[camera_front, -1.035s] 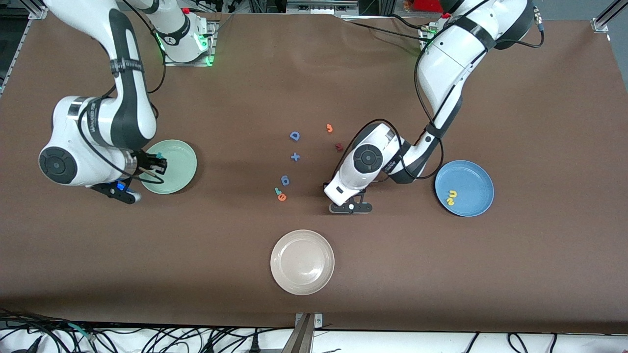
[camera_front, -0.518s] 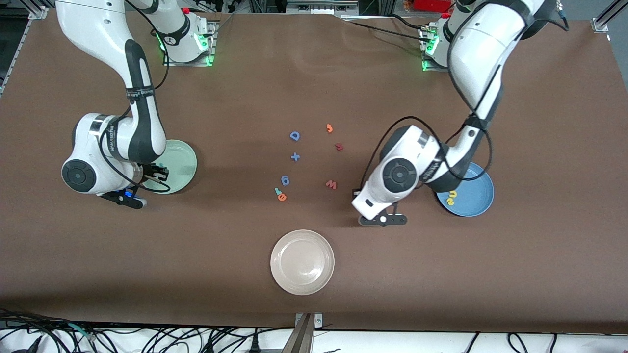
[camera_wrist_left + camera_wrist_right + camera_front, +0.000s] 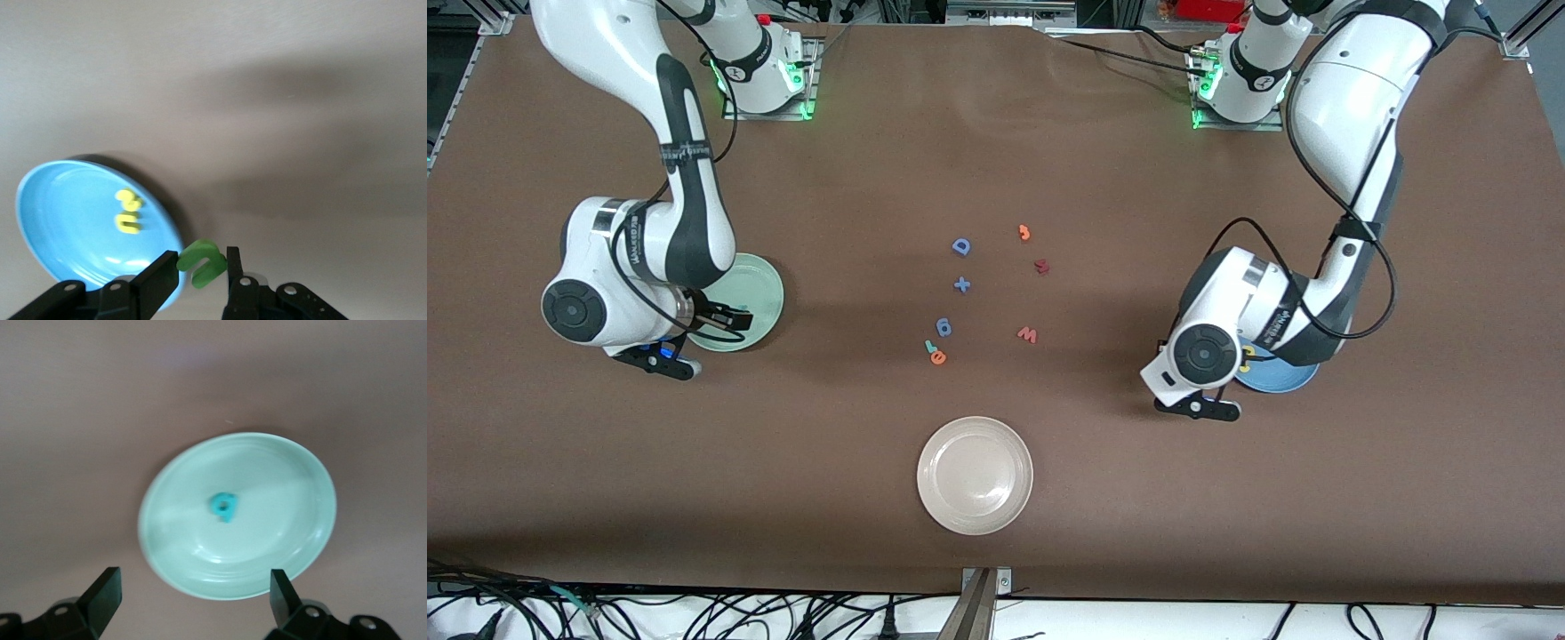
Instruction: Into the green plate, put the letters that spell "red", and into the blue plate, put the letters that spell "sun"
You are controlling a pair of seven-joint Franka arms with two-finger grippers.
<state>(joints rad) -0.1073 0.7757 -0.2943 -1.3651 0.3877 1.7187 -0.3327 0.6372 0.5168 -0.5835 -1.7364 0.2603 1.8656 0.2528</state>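
We see the left gripper (image 3: 197,267) clamped on the green arch letter (image 3: 200,262), which sits pinched between its two fingers. It hangs over the table just beside the rim of the blue plate (image 3: 40,227), at the left arm's end of the table. In that plate, a little way in from the gripper, lie the yellow s (image 3: 129,199) and the yellow arch letter (image 3: 127,223), touching or nearly touching each other. From the front view the left arm covers most of the blue plate (image 3: 1280,378).

The right gripper (image 3: 193,587) has its fingers spread wide apart and holds nothing. It hangs over the green plate (image 3: 293,540), at the right arm's end of the table. The teal d (image 3: 223,506) lies near the middle of that plate, under the gap between the fingers and clear of both.

Well apart from both grippers, at the middle of the table, the teal r (image 3: 930,347) and the orange e (image 3: 938,357) lie touching or nearly so. Near them are a blue looped piece (image 3: 943,327), a blue plus (image 3: 961,284), a blue D (image 3: 960,246), a pink w (image 3: 1028,334), a dark red piece (image 3: 1040,266) and an orange piece (image 3: 1024,233). A cream plate (image 3: 975,476) lies nearer to the front camera than all of these.
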